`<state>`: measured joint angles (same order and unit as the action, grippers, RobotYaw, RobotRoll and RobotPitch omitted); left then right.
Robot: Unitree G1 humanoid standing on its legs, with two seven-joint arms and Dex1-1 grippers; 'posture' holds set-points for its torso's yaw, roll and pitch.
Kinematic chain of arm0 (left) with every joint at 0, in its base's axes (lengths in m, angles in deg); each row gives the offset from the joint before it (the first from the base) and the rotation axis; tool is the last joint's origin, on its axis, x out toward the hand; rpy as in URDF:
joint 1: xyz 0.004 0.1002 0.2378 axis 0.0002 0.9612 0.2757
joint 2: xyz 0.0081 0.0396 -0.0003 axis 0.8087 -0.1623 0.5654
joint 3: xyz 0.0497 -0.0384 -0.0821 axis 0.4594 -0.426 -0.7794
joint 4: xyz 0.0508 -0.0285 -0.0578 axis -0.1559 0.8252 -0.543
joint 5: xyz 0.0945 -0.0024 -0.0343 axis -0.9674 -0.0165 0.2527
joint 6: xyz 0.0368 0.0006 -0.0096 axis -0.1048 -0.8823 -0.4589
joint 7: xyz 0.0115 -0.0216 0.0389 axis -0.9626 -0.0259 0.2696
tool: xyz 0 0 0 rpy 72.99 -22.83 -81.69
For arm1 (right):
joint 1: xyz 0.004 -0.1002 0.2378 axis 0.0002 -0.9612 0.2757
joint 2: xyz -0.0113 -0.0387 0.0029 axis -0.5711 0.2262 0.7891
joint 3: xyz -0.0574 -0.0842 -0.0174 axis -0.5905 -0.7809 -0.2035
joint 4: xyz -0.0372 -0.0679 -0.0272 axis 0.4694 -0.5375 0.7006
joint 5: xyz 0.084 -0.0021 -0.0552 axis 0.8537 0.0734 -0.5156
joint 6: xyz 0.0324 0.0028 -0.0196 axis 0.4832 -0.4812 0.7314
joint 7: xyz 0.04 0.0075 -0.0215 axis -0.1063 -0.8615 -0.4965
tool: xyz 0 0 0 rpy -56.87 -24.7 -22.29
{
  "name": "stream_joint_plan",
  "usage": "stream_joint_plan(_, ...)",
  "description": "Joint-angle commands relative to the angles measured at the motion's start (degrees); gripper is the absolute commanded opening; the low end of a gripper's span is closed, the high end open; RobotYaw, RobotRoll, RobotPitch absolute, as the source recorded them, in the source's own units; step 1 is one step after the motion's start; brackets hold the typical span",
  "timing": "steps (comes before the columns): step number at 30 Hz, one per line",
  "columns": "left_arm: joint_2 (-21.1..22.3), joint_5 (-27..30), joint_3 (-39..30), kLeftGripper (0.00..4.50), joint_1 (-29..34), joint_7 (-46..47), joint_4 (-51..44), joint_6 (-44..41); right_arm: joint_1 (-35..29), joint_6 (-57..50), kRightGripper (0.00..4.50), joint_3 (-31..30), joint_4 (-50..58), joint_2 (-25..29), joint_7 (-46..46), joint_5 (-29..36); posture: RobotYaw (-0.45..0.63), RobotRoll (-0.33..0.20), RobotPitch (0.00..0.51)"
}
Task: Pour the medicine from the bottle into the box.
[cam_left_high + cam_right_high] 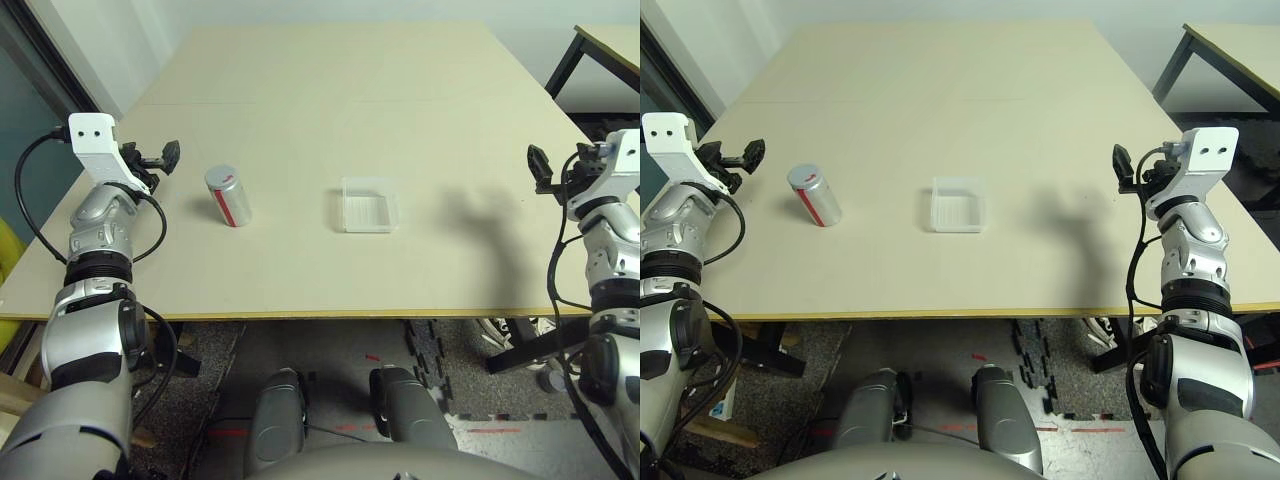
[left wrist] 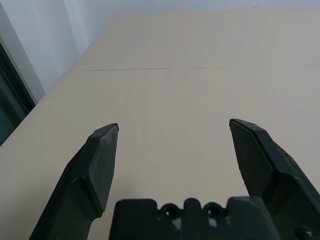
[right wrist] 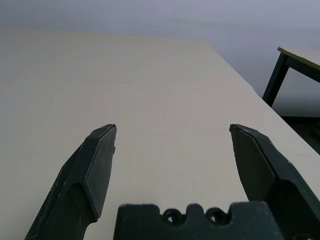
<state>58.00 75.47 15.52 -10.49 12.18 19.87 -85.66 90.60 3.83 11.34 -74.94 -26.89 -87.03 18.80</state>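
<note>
The bottle is standing upright on the pale table, its red stripe facing the robot and a grey top closing it. Taking the table's middle as the centre of a clock, the bottle is sitting at about nine o'clock, well in from the left edge. The box, clear and shallow, is lying flat at roughly three o'clock from the bottle, near it but not touching, a bare strip of table between them.

The left gripper is hovering above the table's left side with its two black fingers spread wide and nothing between them. From that gripper the bottle is lying at about four o'clock, close by yet apart from it.

The right gripper is hanging over the table's right side, also spread wide and holding nothing, its fingers framing only bare tabletop. The box is lying well apart from it, at about eight o'clock, with the gripper's shadow falling on the table between the two.

I cannot make out any medicine in the box or on the table.
</note>
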Motion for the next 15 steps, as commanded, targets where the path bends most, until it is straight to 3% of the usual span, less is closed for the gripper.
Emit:
stream_joint_plan(1, 0.7, -0.9, 0.6, 4.45, -0.8, -0.3, 0.9, 0.5, 0.8, 0.7, 4.50, 0.0, -1.3, -0.2, 0.1, -0.1, -0.11, 0.000, 0.070)
stream_joint_plan(15, 0.1, -0.6, 0.7, 4.45, -0.8, -0.4, -0.3, 0.0, 1.1, 1.1, 4.50, 0.0, -2.1, 0.0, -0.3, 0.0, -0.10, 0.000, 0.074)
